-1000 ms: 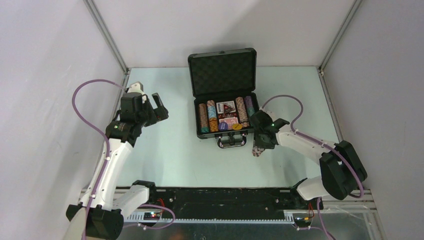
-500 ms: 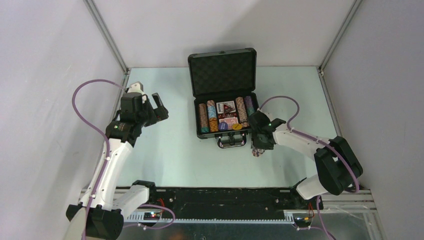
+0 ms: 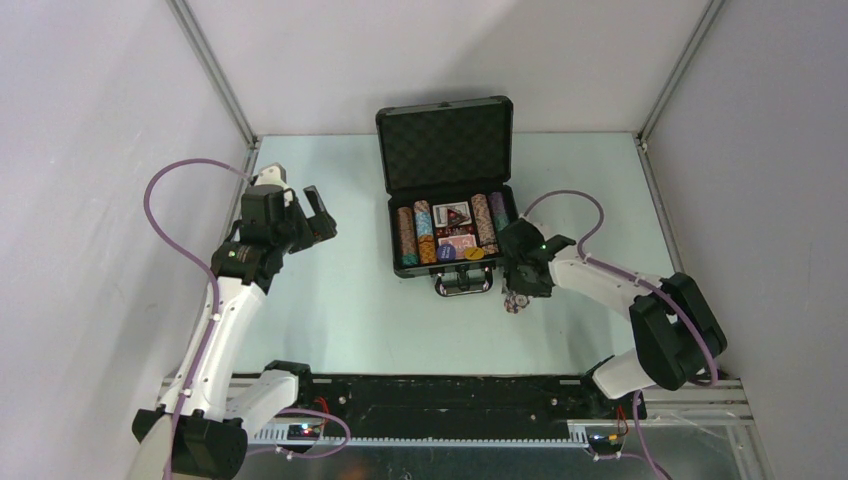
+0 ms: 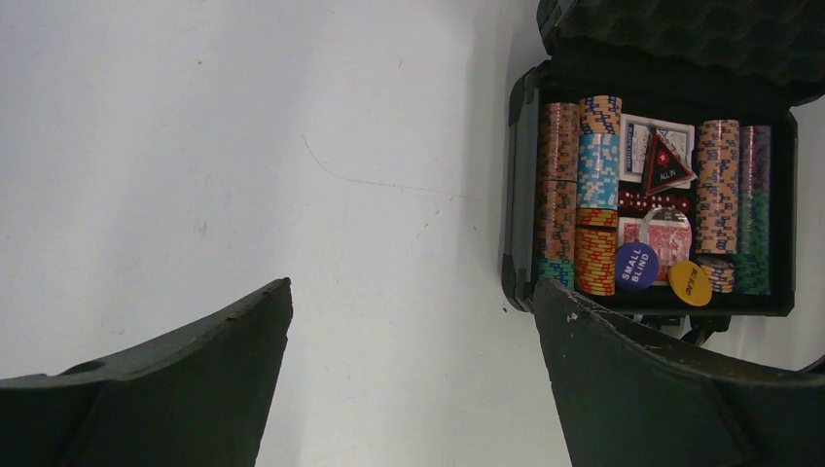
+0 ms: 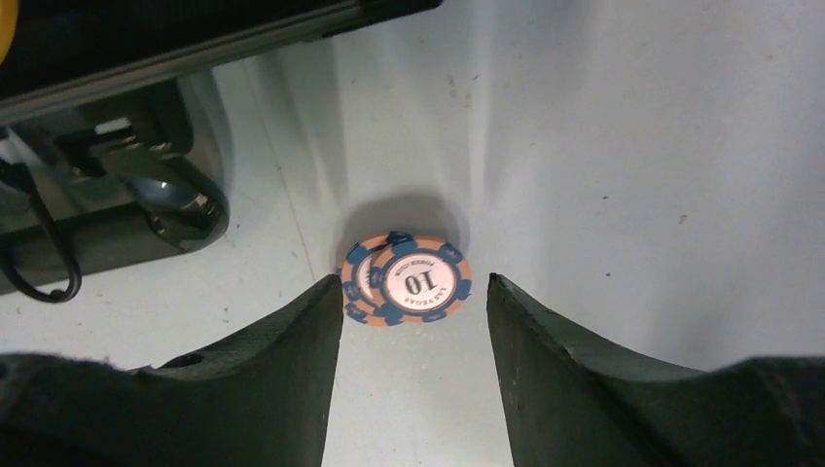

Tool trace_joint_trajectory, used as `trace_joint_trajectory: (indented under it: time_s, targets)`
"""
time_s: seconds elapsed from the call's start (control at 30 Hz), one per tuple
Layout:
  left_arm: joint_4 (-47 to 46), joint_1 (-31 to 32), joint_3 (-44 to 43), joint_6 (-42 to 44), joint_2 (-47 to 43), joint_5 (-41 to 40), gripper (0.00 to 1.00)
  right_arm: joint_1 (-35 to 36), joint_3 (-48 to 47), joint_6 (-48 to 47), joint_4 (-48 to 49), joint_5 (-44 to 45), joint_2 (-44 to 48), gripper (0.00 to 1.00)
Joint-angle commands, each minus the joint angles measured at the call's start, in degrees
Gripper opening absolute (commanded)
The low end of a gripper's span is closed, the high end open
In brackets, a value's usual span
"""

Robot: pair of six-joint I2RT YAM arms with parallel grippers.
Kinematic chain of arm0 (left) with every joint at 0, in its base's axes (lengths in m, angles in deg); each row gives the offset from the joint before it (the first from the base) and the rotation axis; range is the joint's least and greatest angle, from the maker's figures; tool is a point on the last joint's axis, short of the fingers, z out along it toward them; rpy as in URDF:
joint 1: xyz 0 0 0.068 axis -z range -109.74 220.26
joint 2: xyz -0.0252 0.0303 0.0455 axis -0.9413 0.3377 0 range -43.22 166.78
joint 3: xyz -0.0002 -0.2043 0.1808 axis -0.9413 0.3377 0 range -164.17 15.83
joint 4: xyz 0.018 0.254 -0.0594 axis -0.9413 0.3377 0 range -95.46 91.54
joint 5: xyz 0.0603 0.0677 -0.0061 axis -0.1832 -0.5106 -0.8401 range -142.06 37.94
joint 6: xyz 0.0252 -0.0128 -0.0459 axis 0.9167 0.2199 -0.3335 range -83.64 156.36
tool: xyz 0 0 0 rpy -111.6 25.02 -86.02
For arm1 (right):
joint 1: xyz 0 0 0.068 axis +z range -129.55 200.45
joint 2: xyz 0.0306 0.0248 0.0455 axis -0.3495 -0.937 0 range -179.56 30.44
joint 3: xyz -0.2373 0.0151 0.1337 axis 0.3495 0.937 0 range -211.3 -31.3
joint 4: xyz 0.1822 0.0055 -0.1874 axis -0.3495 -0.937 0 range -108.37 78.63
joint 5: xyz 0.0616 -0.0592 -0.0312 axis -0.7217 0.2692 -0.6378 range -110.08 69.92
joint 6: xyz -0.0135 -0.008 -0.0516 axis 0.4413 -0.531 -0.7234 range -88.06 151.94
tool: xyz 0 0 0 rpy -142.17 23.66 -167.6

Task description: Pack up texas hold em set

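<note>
The black briefcase (image 3: 445,148) of the texas hold em set lies open mid-table, lid up. Its tray holds rows of striped poker chips (image 4: 597,195), a blue deck (image 4: 634,146), a red deck (image 4: 669,240), a blue disc (image 4: 636,266) and a yellow disc (image 4: 690,283). Two orange-and-blue chips (image 5: 418,282) lie overlapping on the table right of the case handle (image 5: 185,209). My right gripper (image 5: 414,292) stands open low over them, fingertips on either side, gripping nothing. My left gripper (image 4: 412,284) hangs wide open and empty to the left of the case.
Grey walls with metal corner posts (image 3: 215,75) enclose the table on three sides. The arm bases and a black rail (image 3: 440,395) run along the near edge. The right arm's purple cable (image 3: 575,200) loops beside the case.
The right gripper's jaws have spread wider around the two loose chips, and it has shifted slightly toward the case. The left arm has not moved.
</note>
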Motion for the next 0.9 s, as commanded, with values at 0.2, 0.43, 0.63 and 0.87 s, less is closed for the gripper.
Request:
trace_joint_trajectory:
  time_s: [0.2,0.43,0.63,0.87]
  targets:
    - [-1.6,-0.5,0.3,0.7,-0.6,0.8,0.98,-10.0,0.0,0.0,-0.2,-1.3,3.6,0.5]
    - [-1.6,-0.5,0.3,0.7,-0.5,1.1,0.98,-14.5,1.9,-0.1,-0.7,-2.4,3.1,0.29]
    - [-1.6,-0.6,0.2,0.7,-0.6,1.3,0.98,-15.6,3.9,-0.3,-0.1,-3.4,1.6,0.09]
    - [-1.6,-0.7,0.3,0.7,-0.6,1.4,0.98,-15.4,5.1,-0.7,2.0,-6.3,0.2,0.0]
